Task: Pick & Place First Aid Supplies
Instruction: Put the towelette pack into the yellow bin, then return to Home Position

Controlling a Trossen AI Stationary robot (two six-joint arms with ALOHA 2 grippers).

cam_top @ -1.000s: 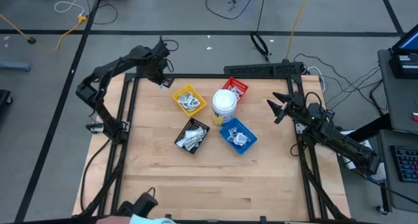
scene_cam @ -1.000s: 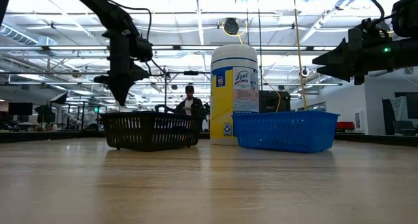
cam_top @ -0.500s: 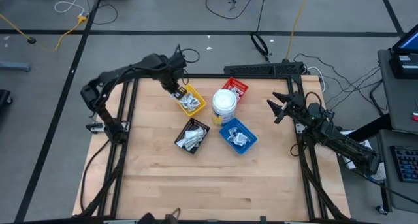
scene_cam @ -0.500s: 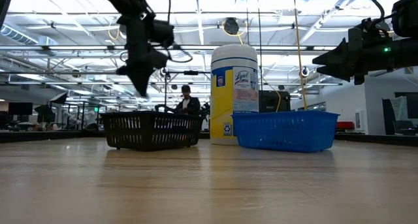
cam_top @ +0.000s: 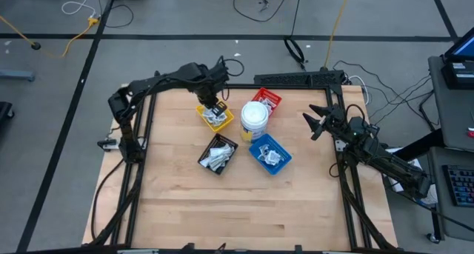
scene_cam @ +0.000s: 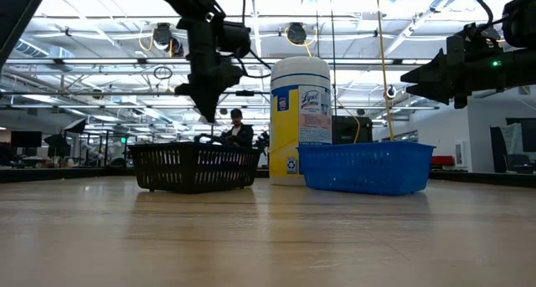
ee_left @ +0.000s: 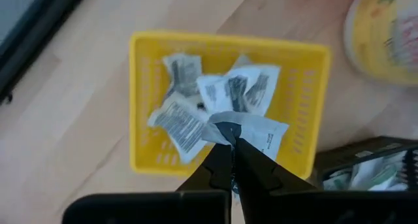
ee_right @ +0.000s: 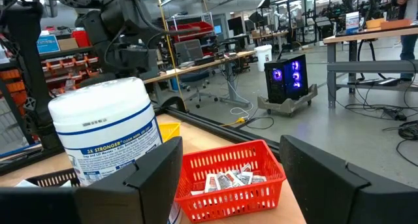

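Note:
A yellow tray [cam_top: 201, 110] at the far middle of the table holds several small white packets [ee_left: 186, 123]. My left gripper [cam_top: 215, 104] hangs well above that tray, pointing down and shut on one white packet [ee_left: 251, 129]. Black [cam_top: 206, 162], blue [cam_top: 256, 144] and red [cam_top: 272, 95] trays also hold packets. My right gripper [cam_top: 314, 124] waits level at the table's right edge, open, with nothing between its fingers. My left gripper pinches a white packet by one corner [ee_left: 222, 123] between its two fingertips, from above, pointing down. The packet spreads out to one side of the fingertips, lifted clear above the yellow tray and the packets in it.
A tall round white tub [cam_top: 254, 115] stands between the yellow, red and blue trays. The black tray [scene_cam: 194, 166] and the blue tray [scene_cam: 364, 166] stand nearest in the low view. Bare wood lies toward the near edge.
My left gripper has swung from the table's far left corner toward the right, along the far edge, to a place above the yellow tray. It has rolled a little about its downward line and stayed shut. The right arm has kept still.

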